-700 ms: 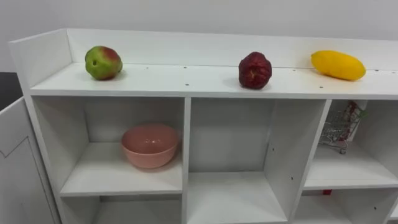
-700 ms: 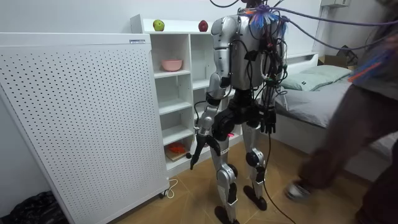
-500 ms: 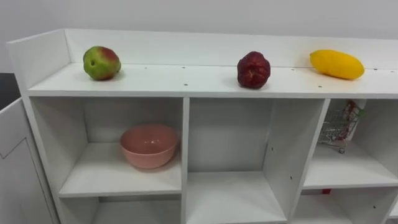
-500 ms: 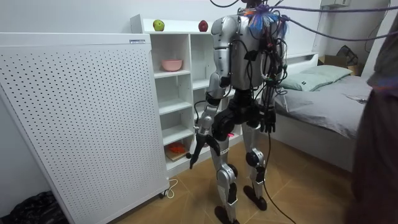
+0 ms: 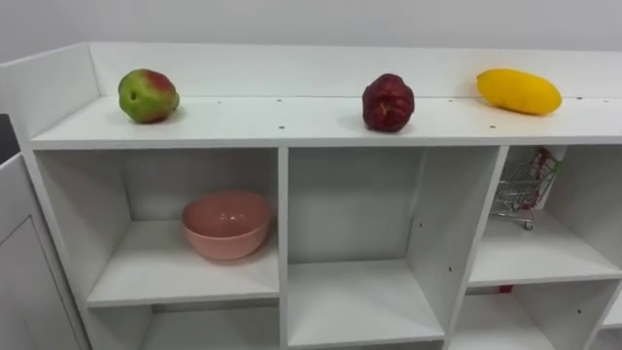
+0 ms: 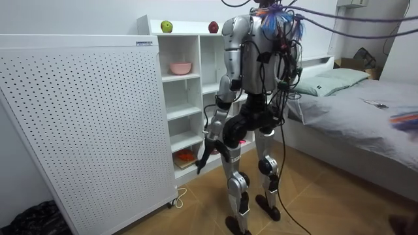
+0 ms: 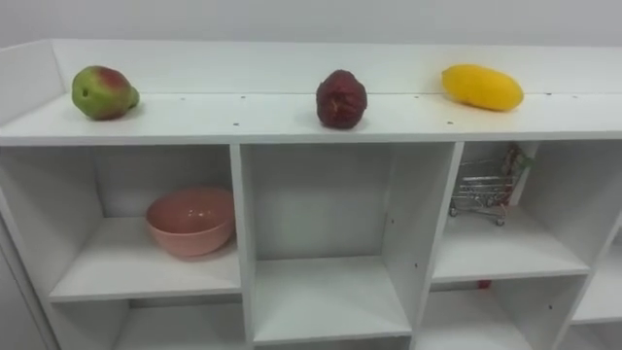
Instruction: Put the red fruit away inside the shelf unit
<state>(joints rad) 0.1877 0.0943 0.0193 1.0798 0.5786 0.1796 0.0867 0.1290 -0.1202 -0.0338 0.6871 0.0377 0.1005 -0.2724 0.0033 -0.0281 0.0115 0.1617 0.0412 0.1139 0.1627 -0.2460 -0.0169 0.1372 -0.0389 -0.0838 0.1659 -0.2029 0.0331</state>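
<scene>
Torso: silver-grey shell plates, rounded at the shoulders.
Arms: silver upper sections, black at the joints.
Left hand: black.
Legs: silver-grey thighs and shins, dark feet.
Cables: a blue, red and purple bundle is carried at the upper back, and black leads are hung below it.

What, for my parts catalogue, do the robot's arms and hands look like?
In the room view, the left arm has a silver-grey shell over shoulder and upper arm, then a silver-grey forearm ending in a dark, slim-fingered left hand. Multicoloured cables bunch behind the shoulders.
</scene>
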